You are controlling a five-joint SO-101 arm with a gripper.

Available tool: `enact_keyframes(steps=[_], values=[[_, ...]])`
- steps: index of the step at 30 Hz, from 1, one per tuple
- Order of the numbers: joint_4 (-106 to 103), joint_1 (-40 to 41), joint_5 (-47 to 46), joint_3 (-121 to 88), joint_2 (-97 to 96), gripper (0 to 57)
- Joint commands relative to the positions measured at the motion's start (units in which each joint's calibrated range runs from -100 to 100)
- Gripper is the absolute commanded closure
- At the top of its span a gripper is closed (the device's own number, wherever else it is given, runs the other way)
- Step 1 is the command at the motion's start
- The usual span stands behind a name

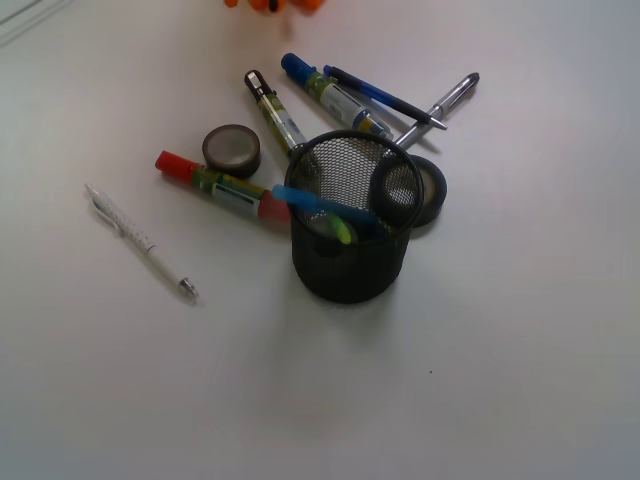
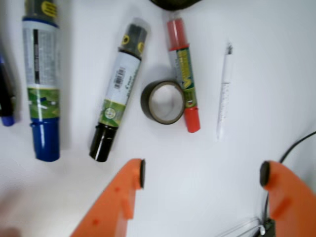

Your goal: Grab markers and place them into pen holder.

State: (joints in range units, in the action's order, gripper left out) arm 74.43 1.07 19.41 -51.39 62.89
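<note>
Near the middle of the white surface, the black wire-mesh pen holder is seen standing upright, with a blue-capped marker with a yellow-green tip lying tilted across its rim and inside. At its 9 o'clock, the red-capped marker is laid flat, its near end touching the holder's wall. At 11 o'clock the dark-capped marker is found, and at 12 o'clock the blue-capped marker, beside a thin blue pen and a silver pen. One dark tape roll is placed just above the red-capped marker; another is touching the holder at 2 o'clock. A slim white pen is set well apart at 8 o'clock. The orange gripper is held wide open above the markers, with nothing between its jaws.
</note>
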Motion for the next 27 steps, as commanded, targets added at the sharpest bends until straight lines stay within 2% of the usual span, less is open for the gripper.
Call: enact_keyframes(steps=[1,16,22,27], values=[[1.9,-0.5,2.2,11.8,-17.1,30.6],[-1.1,-1.3,2.8,42.0,-61.5,30.6],[-1.7,-1.7,2.1,49.2,-71.8,30.7],[-1.6,-5.5,2.4,50.5,-73.9,30.7]])
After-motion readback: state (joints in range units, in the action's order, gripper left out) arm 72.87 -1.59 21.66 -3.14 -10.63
